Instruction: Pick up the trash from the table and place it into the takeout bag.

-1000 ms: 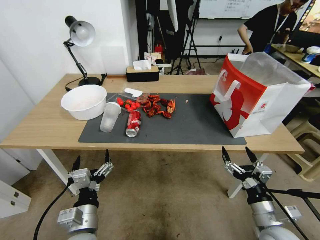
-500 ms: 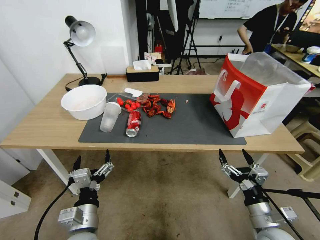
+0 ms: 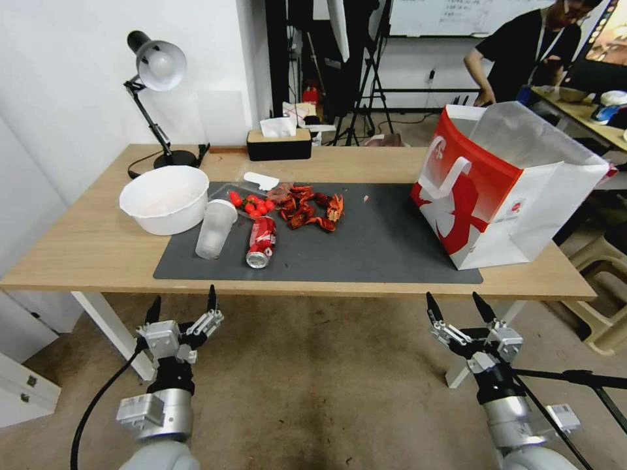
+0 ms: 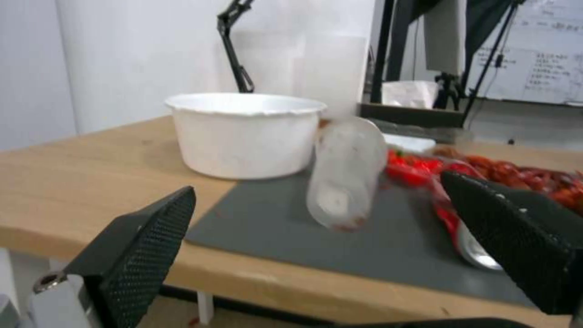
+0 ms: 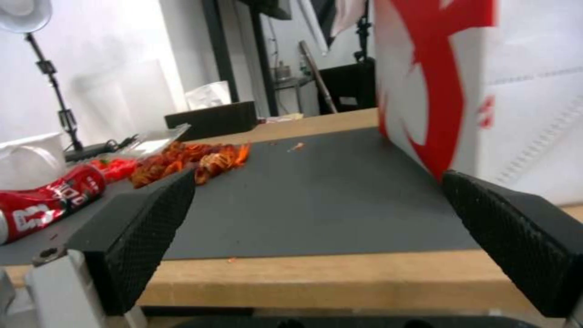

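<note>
Though crushed, soda can [image 3: 260, 242] lengthwise nearward.

Light-wood table [image 3: 78, 251] under grey mat [image 3: 385, 245]

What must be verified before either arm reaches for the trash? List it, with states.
1. Left gripper open, in front of the table edge: ok.
2. Right gripper open, empty: ok.
3. Takeout bag upright, mouth open: ok.
4. Soda can lying on the mat, unobstructed from the front: ok.
5. Plastic cup lying beside the white bowl, stable: cannot tell.
6. Crayfish shells in one loose pile, graspable at once: not ok.
</note>
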Controlling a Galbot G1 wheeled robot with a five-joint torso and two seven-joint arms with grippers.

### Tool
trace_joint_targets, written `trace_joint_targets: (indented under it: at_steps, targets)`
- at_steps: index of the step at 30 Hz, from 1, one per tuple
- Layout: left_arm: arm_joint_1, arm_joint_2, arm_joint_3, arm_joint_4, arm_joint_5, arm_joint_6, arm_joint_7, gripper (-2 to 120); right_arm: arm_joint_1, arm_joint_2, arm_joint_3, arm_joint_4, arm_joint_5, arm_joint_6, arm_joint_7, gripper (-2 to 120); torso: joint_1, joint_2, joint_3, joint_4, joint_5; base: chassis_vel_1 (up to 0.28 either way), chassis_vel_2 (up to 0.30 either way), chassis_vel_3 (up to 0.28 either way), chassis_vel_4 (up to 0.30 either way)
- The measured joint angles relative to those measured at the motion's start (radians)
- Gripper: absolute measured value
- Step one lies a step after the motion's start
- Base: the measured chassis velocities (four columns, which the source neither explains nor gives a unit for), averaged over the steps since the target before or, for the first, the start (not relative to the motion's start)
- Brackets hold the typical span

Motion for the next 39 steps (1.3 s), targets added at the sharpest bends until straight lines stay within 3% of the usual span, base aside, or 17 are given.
trace_joint_targets:
  at_steps: [9, 18, 39]
  targets:
    - [-0.140, 0.146, 0.010, 0.055, -0.129, 0.049, 0.001, 100, 0.004, -0.013, 0.000, 0.021, 0.002, -0.034, 0.009, 100, 0.000, 0.000, 0.000, -0.0007, -0.0003, 0.000, 0.000, 0.000, 0.000]
    - [-0.257, 0.286, 0.015, 0.147, -0.181, 0.062, 0.017, 100, -0.028, 0.019, 0.003, 0.045, -0.032, -0.040, 0.009, 100, 0.000, 0.000, 0.000, -0.0004, -0.0001, 0.000, 0.000, 0.000, 0.000]
    - [-0.464, 0.409, 0.105, 0.303, -0.365, 0.208, 0.068, 100, -0.062, 0.070, 0.010, 0.048, -0.076, -0.047, 0.012, 100, 0.000, 0.000, 0.000, -0.0003, 0.0000, 0.000, 0.000, 0.000, 0.000]
